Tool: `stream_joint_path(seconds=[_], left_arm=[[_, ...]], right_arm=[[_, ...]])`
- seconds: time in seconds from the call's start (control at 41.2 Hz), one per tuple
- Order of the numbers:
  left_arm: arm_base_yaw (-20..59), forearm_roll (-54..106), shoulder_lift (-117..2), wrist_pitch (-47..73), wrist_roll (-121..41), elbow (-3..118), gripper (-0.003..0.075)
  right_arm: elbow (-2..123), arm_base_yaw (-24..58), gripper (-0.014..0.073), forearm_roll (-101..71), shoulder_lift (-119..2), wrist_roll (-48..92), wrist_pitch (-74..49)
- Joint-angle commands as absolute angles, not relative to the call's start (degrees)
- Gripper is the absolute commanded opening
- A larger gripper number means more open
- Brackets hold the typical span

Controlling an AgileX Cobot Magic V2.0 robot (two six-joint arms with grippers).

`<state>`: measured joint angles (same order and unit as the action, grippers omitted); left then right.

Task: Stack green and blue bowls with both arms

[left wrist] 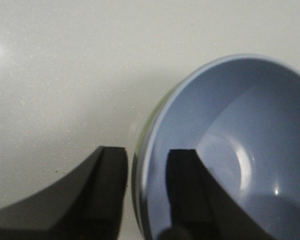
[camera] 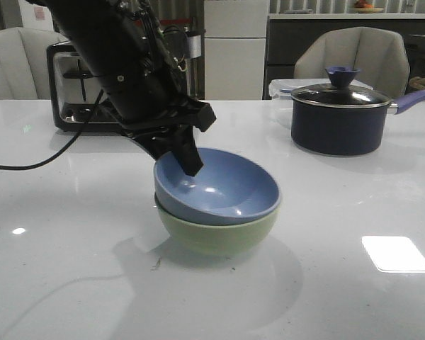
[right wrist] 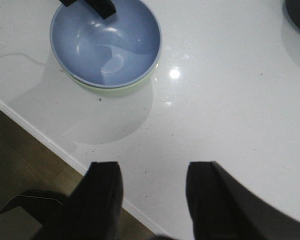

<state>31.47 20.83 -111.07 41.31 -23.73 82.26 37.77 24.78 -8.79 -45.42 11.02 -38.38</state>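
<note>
The dusty blue bowl [camera: 227,188] sits nested inside the pale green bowl [camera: 219,234] at the middle of the white table, tilted slightly. My left gripper [camera: 189,167] straddles the blue bowl's left rim. In the left wrist view the gripper [left wrist: 147,152] has one finger [left wrist: 187,190] inside the blue bowl [left wrist: 240,130] and the other outside, with a narrow gap on each side of the rim, so it is open. A sliver of green bowl [left wrist: 142,135] shows beneath. My right gripper [right wrist: 152,167] hangs open and empty over the table's near edge, apart from the blue bowl [right wrist: 106,42].
A dark navy saucepan [camera: 340,117] with a purple-knobbed lid stands at the back right, with a clear container [camera: 283,88] behind it. A black toaster [camera: 78,92] stands at the back left, my left arm's cable [camera: 28,166] trailing over the table. The table edge [right wrist: 40,135] runs near my right gripper.
</note>
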Motion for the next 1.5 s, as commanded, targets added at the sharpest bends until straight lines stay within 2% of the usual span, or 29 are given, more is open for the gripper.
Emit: stream_joint_path(seconds=[0.0,0.218,0.558,0.946,1.31,1.479], left_arm=[[31.8,23.0,-108.0,39.3,-23.6,84.3,0.0491],[31.8,20.2,-103.4,41.7,-23.6,85.5,0.0497],[31.8,9.2,-88.3,49.5,-17.3,82.2,0.0497],[31.8,-5.1,-66.5,50.9,-5.2,65.9,0.0497],[31.8,-5.0,-46.6,43.3,-2.3,48.5,0.0497],[31.8,-5.0,-40.4,40.5,-2.0,44.4,0.0497]], right_arm=[[39.3,24.8,0.0423,-9.0,-45.1,11.5,-35.2],[39.3,24.8,0.0423,-9.0,-45.1,11.5,-35.2],[39.3,24.8,0.0423,-9.0,-45.1,11.5,-35.2],[39.3,24.8,0.0423,-9.0,-45.1,11.5,-35.2],[39.3,24.4,0.0423,-7.9,-43.9,9.5,-34.1],[38.5,23.3,0.0423,-7.9,-40.2,7.6,-36.8]])
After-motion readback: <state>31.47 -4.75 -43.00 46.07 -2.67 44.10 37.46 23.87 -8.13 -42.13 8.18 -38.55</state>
